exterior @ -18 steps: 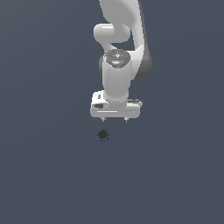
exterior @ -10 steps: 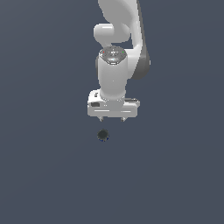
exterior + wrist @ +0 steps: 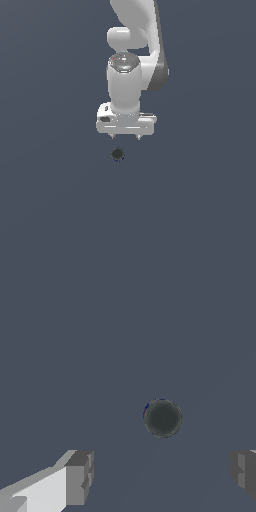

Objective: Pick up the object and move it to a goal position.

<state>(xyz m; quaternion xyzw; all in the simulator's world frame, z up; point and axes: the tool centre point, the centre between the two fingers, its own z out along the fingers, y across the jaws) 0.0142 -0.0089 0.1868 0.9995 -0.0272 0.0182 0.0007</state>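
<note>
Just beyond the fingertips of the claw, not yet between them: the object, a small dark round piece, alone on the grey floor. Jaws spread wide apart, holding nothing.

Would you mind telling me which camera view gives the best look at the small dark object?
The wrist view: the object appears large there, a dark round top with a sliver of blue at its edge, ahead of the open gripper. The exterior view shows the object only as a tiny dark dot beyond the gripper, without detail.
</note>
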